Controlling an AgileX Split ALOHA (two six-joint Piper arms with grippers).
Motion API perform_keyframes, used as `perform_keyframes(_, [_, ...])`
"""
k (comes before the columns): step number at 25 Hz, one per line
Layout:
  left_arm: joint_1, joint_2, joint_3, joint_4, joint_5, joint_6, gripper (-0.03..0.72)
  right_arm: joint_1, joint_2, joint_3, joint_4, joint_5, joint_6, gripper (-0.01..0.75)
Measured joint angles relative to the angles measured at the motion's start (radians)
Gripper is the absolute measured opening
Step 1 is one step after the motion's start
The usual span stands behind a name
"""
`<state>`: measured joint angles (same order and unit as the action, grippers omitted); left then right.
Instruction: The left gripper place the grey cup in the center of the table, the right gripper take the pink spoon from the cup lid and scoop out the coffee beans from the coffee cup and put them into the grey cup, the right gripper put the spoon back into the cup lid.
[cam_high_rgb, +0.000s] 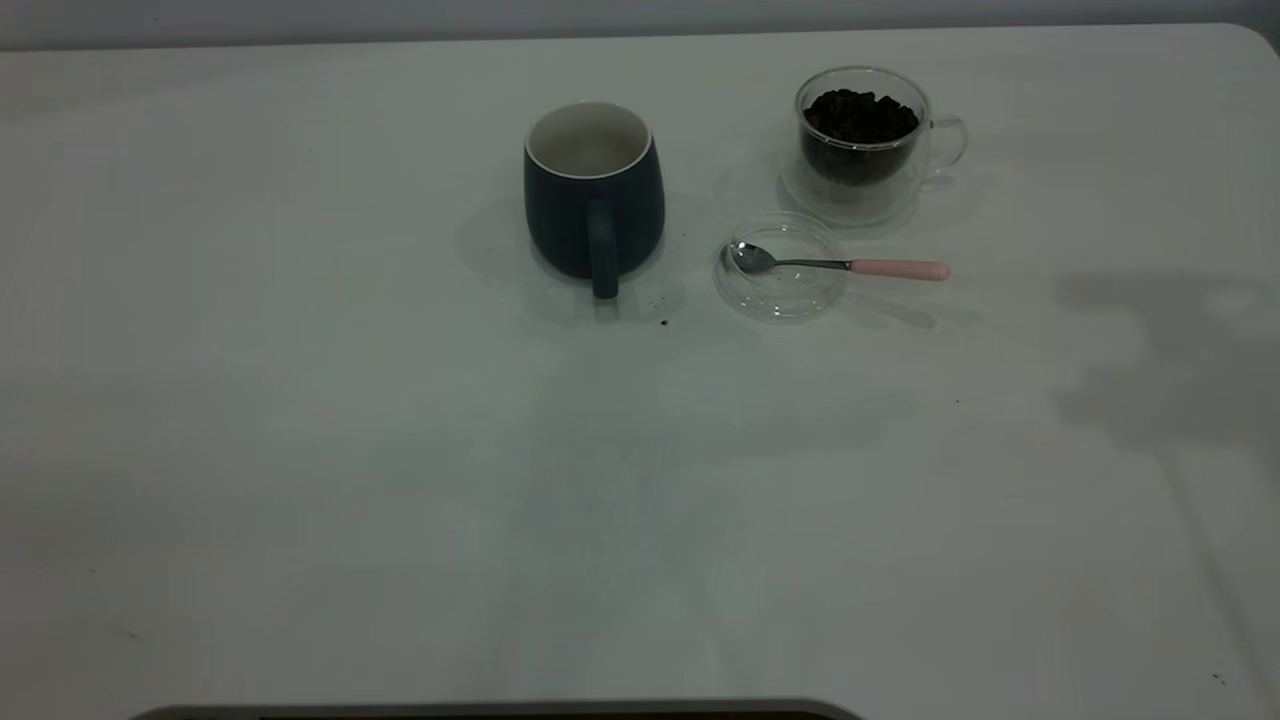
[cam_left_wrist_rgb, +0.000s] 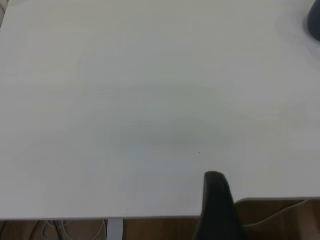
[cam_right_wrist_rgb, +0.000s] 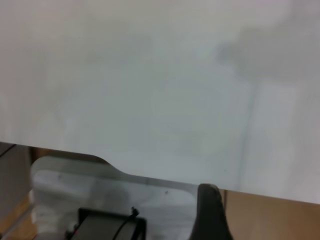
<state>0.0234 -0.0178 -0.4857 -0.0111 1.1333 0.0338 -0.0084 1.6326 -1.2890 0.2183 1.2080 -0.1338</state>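
Note:
The grey cup (cam_high_rgb: 593, 190) stands upright near the middle of the table (cam_high_rgb: 400, 450), handle toward the camera, its inside showing white. To its right lies the clear cup lid (cam_high_rgb: 781, 266) with the pink spoon (cam_high_rgb: 840, 265) across it, bowl in the lid and pink handle sticking out to the right. Behind the lid stands the glass coffee cup (cam_high_rgb: 865, 140), holding coffee beans (cam_high_rgb: 860, 115). Neither arm appears in the exterior view. The left gripper (cam_left_wrist_rgb: 215, 176) hangs at the table's edge, shut and empty, with the grey cup (cam_left_wrist_rgb: 315, 20) far off. The right gripper (cam_right_wrist_rgb: 208, 188) is likewise shut at the table's edge.
A few dark specks (cam_high_rgb: 664, 322) lie beside the grey cup. An arm's shadow (cam_high_rgb: 1180, 350) falls on the right side of the table. Beyond the table's edge, the right wrist view shows a grey base plate (cam_right_wrist_rgb: 100, 190) and brown floor.

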Motion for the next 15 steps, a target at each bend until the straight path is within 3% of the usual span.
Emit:
perform_keyframes(6, [0.000,0.000,0.000,0.000,0.000,-0.002,0.565,0.048,-0.237,0.074,-0.052,0.009,0.015,0.591])
perform_keyframes(15, [0.000,0.000,0.000,0.000,0.000,-0.002,0.565,0.048,-0.681,0.481,-0.123,0.004,0.015,0.591])
